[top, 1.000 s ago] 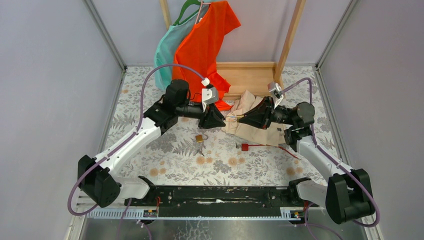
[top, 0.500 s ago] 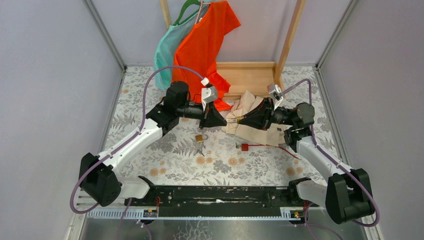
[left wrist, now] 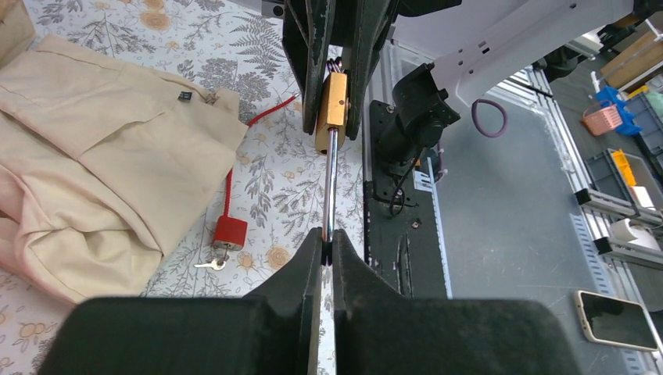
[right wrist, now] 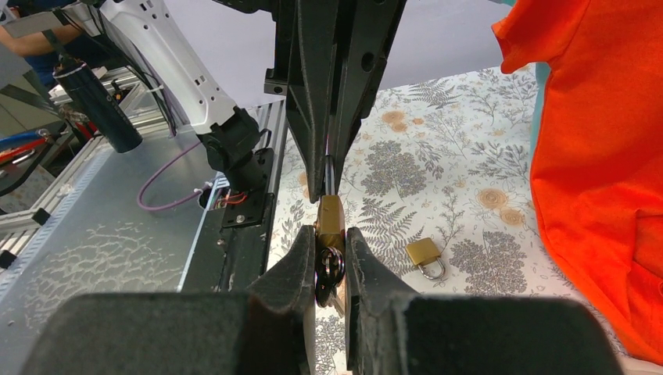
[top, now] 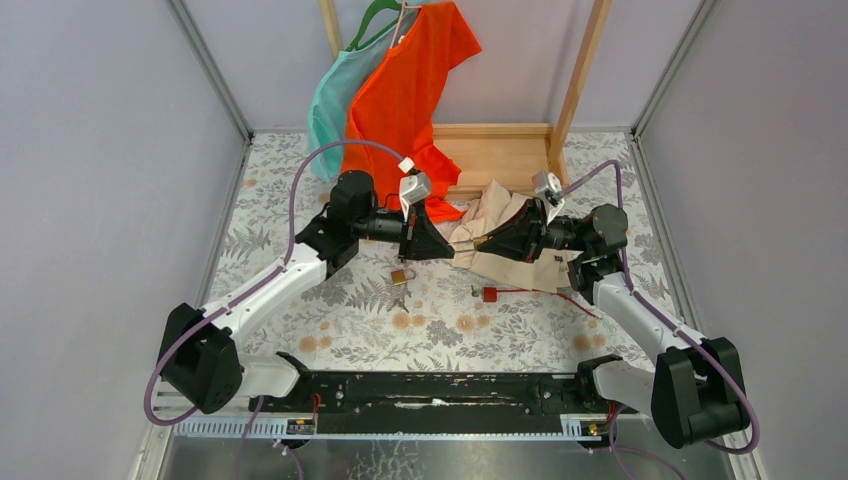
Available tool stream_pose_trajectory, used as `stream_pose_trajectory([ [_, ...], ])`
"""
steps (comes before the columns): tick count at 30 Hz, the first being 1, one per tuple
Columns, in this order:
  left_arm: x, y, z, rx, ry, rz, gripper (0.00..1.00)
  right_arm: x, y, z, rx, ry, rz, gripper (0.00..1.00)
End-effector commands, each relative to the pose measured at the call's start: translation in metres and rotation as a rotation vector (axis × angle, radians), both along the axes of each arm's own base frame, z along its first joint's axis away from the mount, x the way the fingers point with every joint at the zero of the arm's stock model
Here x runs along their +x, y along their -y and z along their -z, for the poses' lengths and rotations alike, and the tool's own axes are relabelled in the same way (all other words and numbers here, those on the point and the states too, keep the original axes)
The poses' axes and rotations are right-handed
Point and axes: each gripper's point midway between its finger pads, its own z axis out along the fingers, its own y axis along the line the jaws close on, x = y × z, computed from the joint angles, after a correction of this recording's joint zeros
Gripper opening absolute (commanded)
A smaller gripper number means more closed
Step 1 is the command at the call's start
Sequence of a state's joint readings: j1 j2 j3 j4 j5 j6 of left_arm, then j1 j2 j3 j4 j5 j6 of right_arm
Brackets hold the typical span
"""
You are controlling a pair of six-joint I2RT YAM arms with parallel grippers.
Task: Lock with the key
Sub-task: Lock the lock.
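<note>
A brass padlock hangs in the air between my two grippers, above the flowered table. My left gripper is shut on its silver shackle; in the left wrist view the gripper pinches the shackle's end. My right gripper is shut on the padlock's brass body, with a dark key ring between its fingers; in the right wrist view the gripper is at bottom centre. The body also shows in the left wrist view. The key's blade is hidden.
A second brass padlock lies on the table below the grippers. A red padlock with a small key and red cord lies beside a beige cloth. Orange and teal shirts hang on a wooden rack behind.
Both grippers have shifted slightly and the left wrist has turned a little. The left gripper has closed on the shackle; the right keeps the same hold on the padlock between them.
</note>
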State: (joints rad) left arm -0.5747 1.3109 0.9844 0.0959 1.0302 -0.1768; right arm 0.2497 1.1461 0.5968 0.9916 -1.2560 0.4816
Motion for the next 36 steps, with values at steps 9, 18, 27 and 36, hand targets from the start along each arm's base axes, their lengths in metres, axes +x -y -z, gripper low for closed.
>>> stream_pose_trajectory([
  [9, -0.005, 0.006, -0.027, -0.094, 0.043, 0.057, 0.0, -0.001, -0.009, 0.001, -0.004, 0.072, -0.008, 0.0],
  [18, -0.007, 0.01, -0.023, -0.088, 0.033, 0.073, 0.0, -0.004, -0.015, 0.004, -0.01, 0.069, -0.028, 0.0],
  [27, 0.001, 0.011, -0.014, -0.051, 0.074, 0.026, 0.0, -0.002, -0.016, -0.005, 0.018, 0.039, -0.011, 0.0],
  [36, 0.011, 0.013, -0.009, -0.011, 0.108, -0.028, 0.0, -0.003, -0.018, -0.009, 0.04, 0.01, -0.013, 0.0],
])
